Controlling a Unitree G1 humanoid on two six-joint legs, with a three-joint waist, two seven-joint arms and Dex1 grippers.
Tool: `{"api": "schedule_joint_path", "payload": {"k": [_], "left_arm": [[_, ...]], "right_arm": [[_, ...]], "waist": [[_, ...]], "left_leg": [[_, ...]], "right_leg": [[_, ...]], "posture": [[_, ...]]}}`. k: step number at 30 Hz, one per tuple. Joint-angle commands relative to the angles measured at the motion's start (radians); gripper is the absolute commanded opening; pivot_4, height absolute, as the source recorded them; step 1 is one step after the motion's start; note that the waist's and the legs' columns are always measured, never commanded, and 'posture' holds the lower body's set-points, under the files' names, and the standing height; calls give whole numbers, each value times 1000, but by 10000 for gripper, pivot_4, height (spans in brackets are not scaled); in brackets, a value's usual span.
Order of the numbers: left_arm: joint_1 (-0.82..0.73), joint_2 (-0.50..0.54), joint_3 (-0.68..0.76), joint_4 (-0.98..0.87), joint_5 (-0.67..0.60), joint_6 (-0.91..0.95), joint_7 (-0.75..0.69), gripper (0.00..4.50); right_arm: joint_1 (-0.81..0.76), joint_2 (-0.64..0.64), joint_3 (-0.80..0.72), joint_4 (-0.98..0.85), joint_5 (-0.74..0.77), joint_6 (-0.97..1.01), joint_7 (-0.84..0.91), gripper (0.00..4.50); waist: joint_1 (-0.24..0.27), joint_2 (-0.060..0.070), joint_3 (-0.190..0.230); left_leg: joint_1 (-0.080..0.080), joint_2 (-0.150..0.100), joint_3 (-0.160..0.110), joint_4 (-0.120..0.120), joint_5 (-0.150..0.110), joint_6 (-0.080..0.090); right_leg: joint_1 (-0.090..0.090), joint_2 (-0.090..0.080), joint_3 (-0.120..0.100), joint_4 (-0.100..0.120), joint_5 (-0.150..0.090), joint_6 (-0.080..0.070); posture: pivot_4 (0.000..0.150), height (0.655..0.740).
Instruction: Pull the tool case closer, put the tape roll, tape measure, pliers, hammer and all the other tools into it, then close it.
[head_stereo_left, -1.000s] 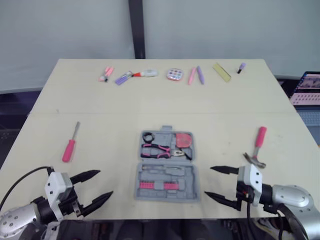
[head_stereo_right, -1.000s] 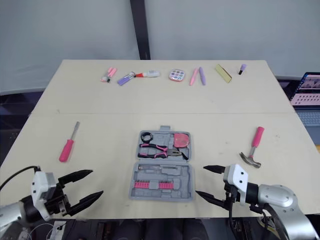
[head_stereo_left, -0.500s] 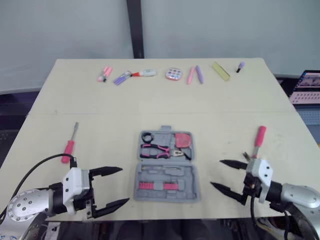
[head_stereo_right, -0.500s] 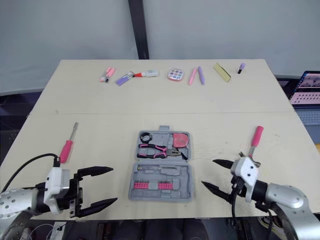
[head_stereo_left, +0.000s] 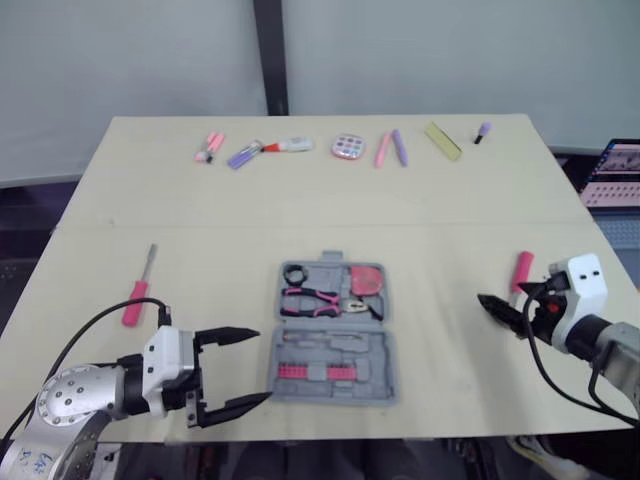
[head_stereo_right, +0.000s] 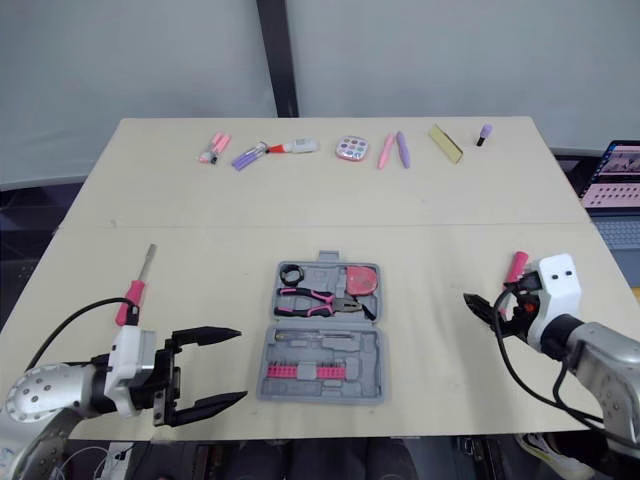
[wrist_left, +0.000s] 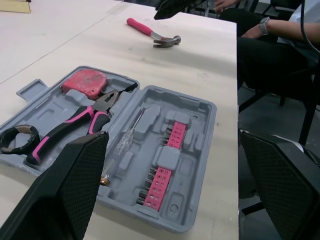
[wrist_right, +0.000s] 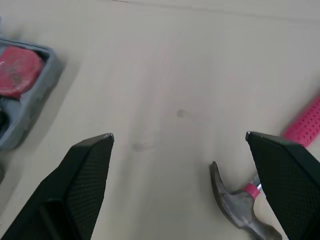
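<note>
Desk edges: the tool case (head_stereo_left: 385, 380) lies open in the middle of the desk (head_stereo_left: 200, 220), its front half just short of the desk's near edge.
Open room: bare desk on both sides of the case, and a wide bare band between it and the row of small things along the far edge.
In the case: one black tape roll (head_stereo_left: 296, 273), one pair of pink-handled pliers (head_stereo_left: 320, 300), one red tape measure (head_stereo_left: 368, 279) in the far half; one row of pink bits (head_stereo_left: 318, 371) in the near half.
Outside the case: two tools. One pink screwdriver (head_stereo_left: 140, 288) lies well to the left, and one hammer (wrist_left: 150, 32) well to the right.
Far row: about eight small things (head_stereo_left: 347, 147), pens and markers among them; the pink piece at the left end may be two.
Left hand (head_stereo_left: 258, 366): fingers spread wide, well above the desk near its near edge, just beside the case's front left corner, holding nothing.
Right hand (wrist_right: 178, 135): fingers spread wide and empty, over bare desk between the case and the hammer, with the hammer head close by one finger.
Off the desk: one laptop (head_stereo_left: 612, 175) past the right edge.
</note>
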Motion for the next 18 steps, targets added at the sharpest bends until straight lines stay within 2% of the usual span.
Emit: {"api": "schedule_joint_path", "payload": {"k": [1, 4, 11, 18], "left_arm": [[-6, 9, 1, -17, 2, 1, 7, 44828], [-10, 8, 0, -19, 3, 5, 11, 44828], [-4, 6, 1, -38, 5, 16, 33, 44828], [18, 6, 10, -66, 5, 25, 56, 44828]], "right_arm": [[-95, 10, -29, 81, -20, 127, -118, 45000], [-165, 36, -25, 122, -46, 162, -182, 45000], [-306, 96, -10, 241, -157, 165, -337, 45000], [-319, 130, -8, 263, -212, 224, -386, 45000]], "waist": [[0, 1, 0], [2, 1, 0], [0, 2, 1], [0, 3, 1]], "left_leg": [[-4, 0, 0, 2, 0, 0], [-9, 0, 1, 3, 1, 0], [-8, 0, 2, 5, 2, 0], [-8, 0, 2, 5, 3, -1]], "right_leg": [[-4, 0, 0, 2, 0, 0], [-11, 0, 1, 7, 0, 0], [-13, 0, 3, 11, 0, 0], [-14, 0, 4, 13, 0, 0]], "posture": [[1500, 7400], [1500, 7400], [1500, 7400], [1500, 7400]]}}
